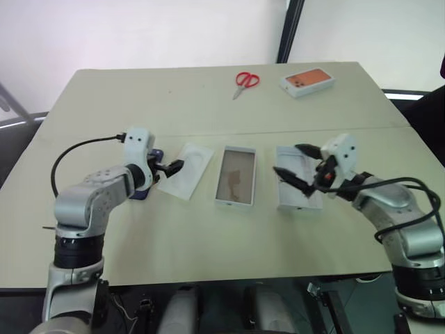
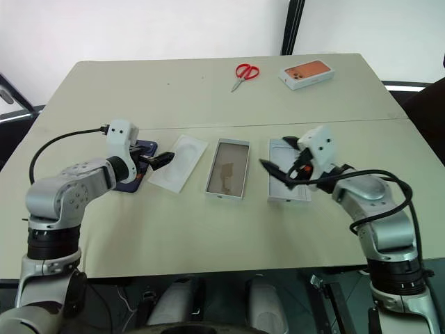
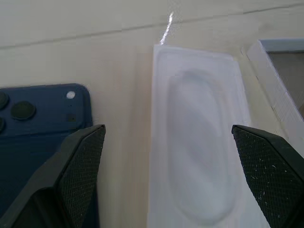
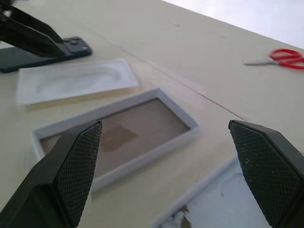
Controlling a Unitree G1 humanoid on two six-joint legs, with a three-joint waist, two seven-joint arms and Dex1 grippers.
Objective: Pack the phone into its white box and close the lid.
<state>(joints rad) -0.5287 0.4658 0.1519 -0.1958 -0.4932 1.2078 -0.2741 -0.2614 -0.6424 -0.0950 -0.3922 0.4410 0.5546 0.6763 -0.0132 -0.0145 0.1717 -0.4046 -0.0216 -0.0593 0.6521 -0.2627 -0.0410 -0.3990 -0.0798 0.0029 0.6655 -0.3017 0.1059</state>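
Worktop (image 1: 208, 236) holds one red scissors (image 1: 245, 81) and one small box with orange phone picture (image 1: 306, 81) at far edge. Near row: phone (image 2: 136, 174), moulded insert (image 1: 186, 170), white box (image 1: 236, 176), lid (image 2: 286, 179). Left tool (image 1: 177, 166) wide open, empty, over insert beside phone. Right tool (image 1: 297, 165) wide open, empty, above lid.

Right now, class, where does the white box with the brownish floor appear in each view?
Left eye view: white box, middle of the table.
Right eye view: white box, same spot.
Left wrist view: its corner beside the white moulded insert.
Right wrist view: between the right gripper's fingers.
Landmark: that insert, alongside it.
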